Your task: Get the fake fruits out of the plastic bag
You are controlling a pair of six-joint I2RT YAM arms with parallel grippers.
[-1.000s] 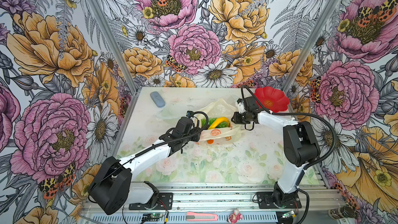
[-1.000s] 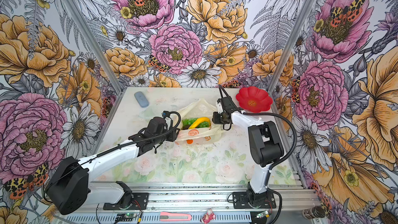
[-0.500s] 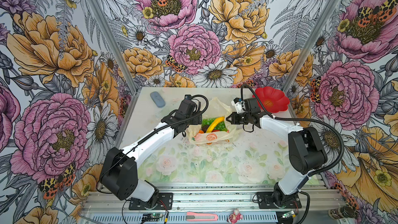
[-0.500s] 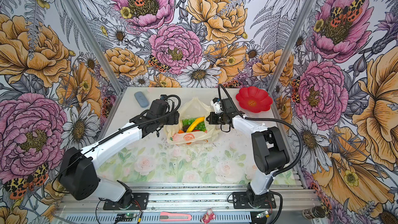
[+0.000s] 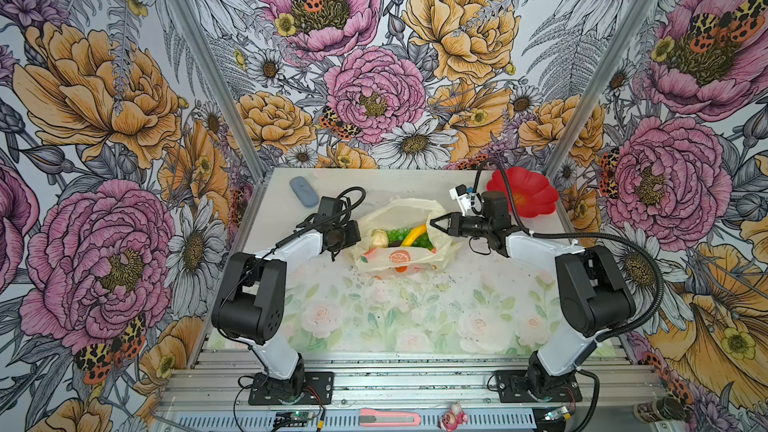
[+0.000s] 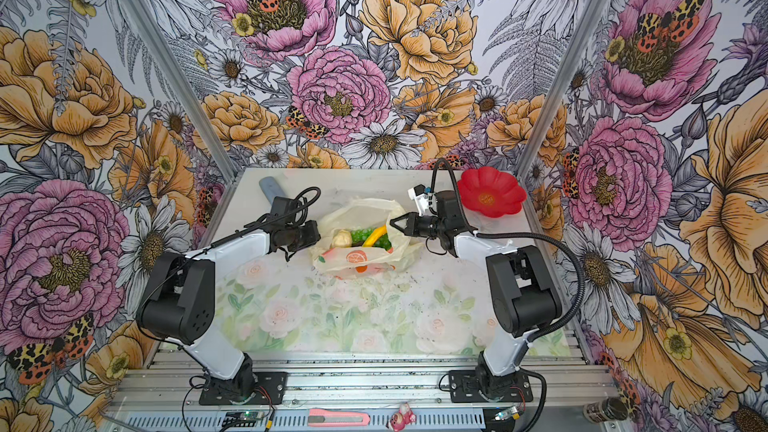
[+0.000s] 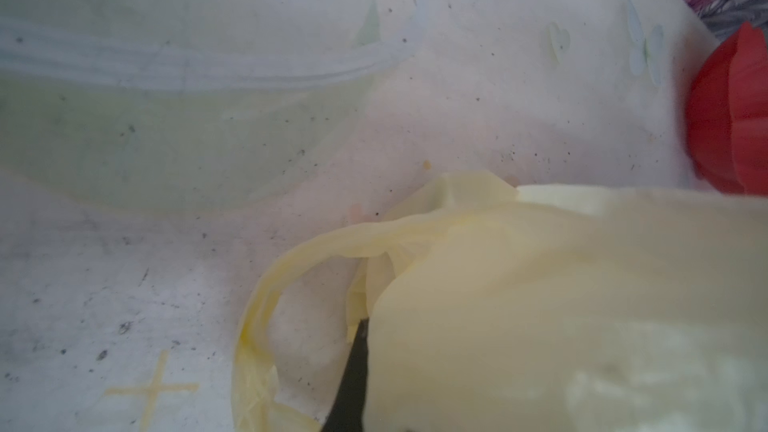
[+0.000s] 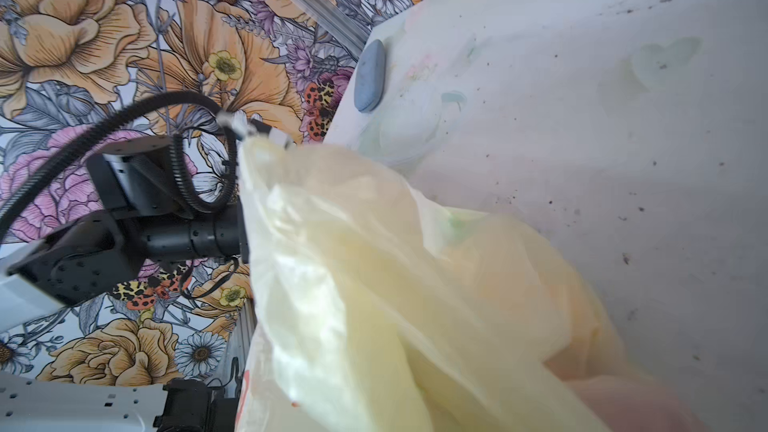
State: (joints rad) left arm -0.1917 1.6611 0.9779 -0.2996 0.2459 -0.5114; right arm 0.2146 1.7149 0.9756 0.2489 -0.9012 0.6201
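Your left end effector [image 5: 356, 235] and right end effector [image 5: 435, 224] clench opposite rims of the plastic bag [image 5: 399, 260], likely limp and slippery.

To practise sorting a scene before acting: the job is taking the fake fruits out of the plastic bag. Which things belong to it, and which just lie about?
Belong to the job:
plastic bag; fake fruits inside it; left end effector and right end effector, each shut on the bag's rim.

Just lying about:
red flower-shaped plate; blue-grey oval piece; pink box cutter; small pink toy.
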